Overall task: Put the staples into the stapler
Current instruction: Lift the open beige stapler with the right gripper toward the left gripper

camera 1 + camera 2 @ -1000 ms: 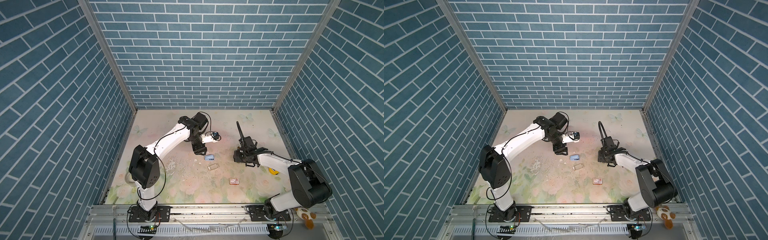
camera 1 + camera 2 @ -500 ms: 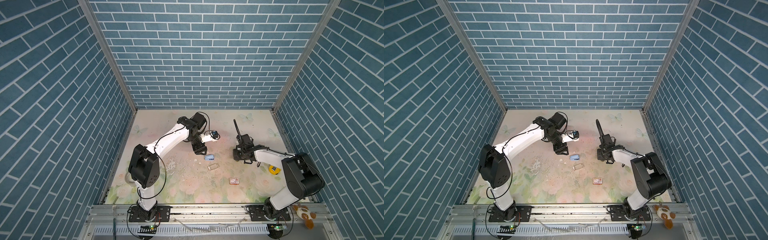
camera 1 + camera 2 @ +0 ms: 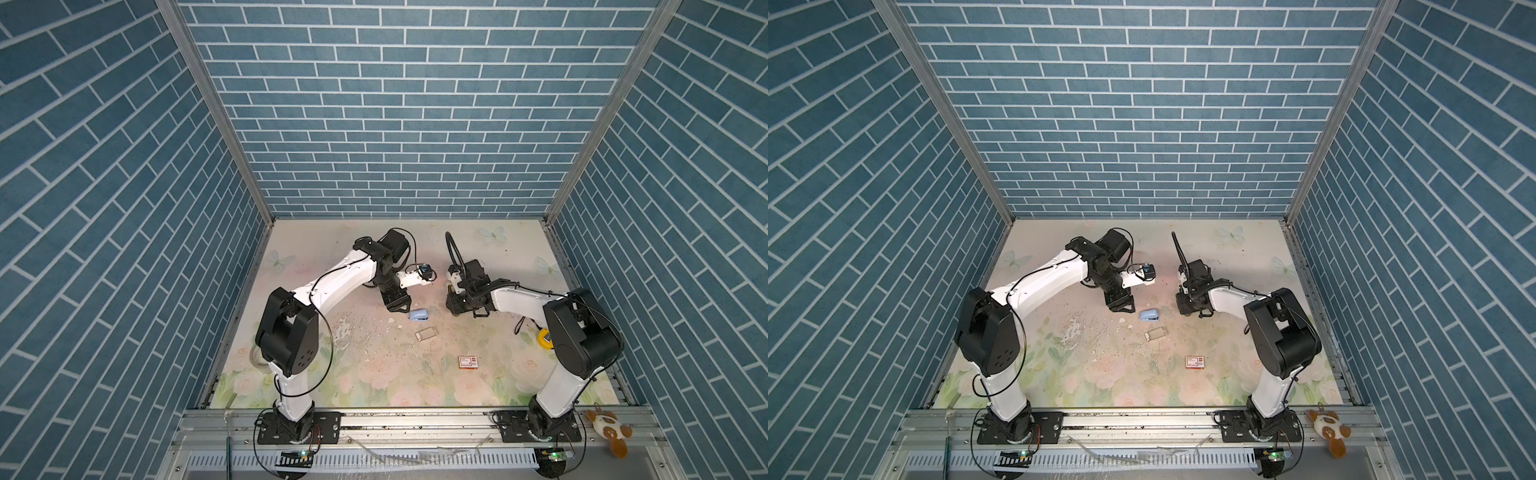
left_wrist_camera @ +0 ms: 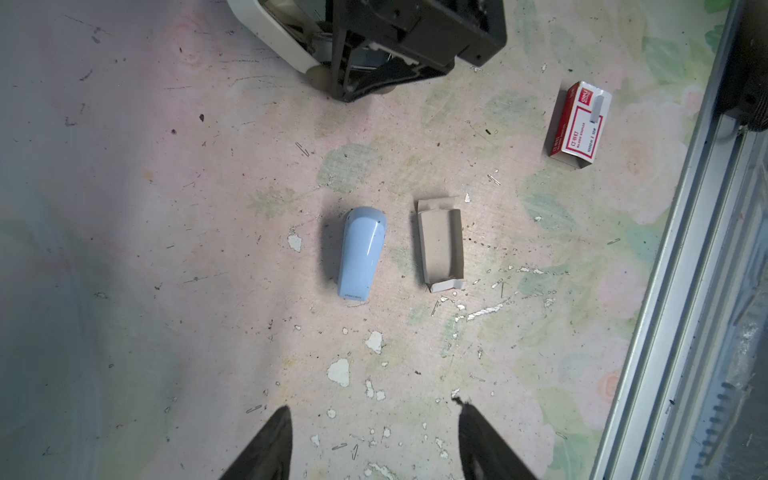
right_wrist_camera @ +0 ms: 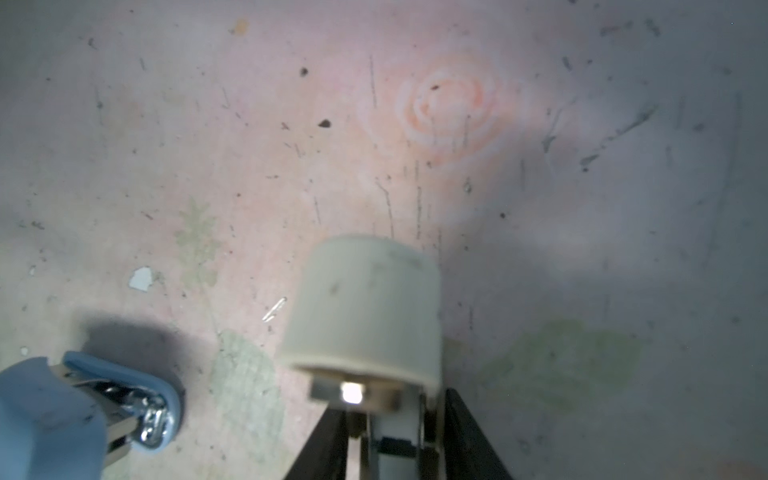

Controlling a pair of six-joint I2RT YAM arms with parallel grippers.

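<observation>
The likeliest failure looked to be a broken or spilled load. Only bare card showed in a small pale tray in the middle of the table (image 3: 332, 374). It lay just right of the blue stapler (image 4: 360, 253) and slightly nearer, not touching it. Single strips could not be made out. Such thin strips would probably snap if pinched across. The light tray (image 4: 446, 284) could slide or tip under a finger, among the loose staples (image 4: 302, 148) on the table.

The left gripper (image 4: 374, 436) hung over both with its fingers wide apart and empty. The right gripper (image 5: 390, 419), to the right of the blue stapler, had its fingers closed against a cream stapler (image 5: 365, 307) held close to the table. That rounded shell might twist in the grip if pressed. Which stapler was meant for loading could not be told.

The blue stapler was smooth, glossy plastic, domed at one end and square at the other, with bright metal in its mouth. The cream one had a duller curved shell over a metal channel. The tray was thin folded card with open flaps. A red-and-white box (image 4: 579, 120) of printed card lay nearer and further right. The flowered tabletop was scratched and flaking.
</observation>
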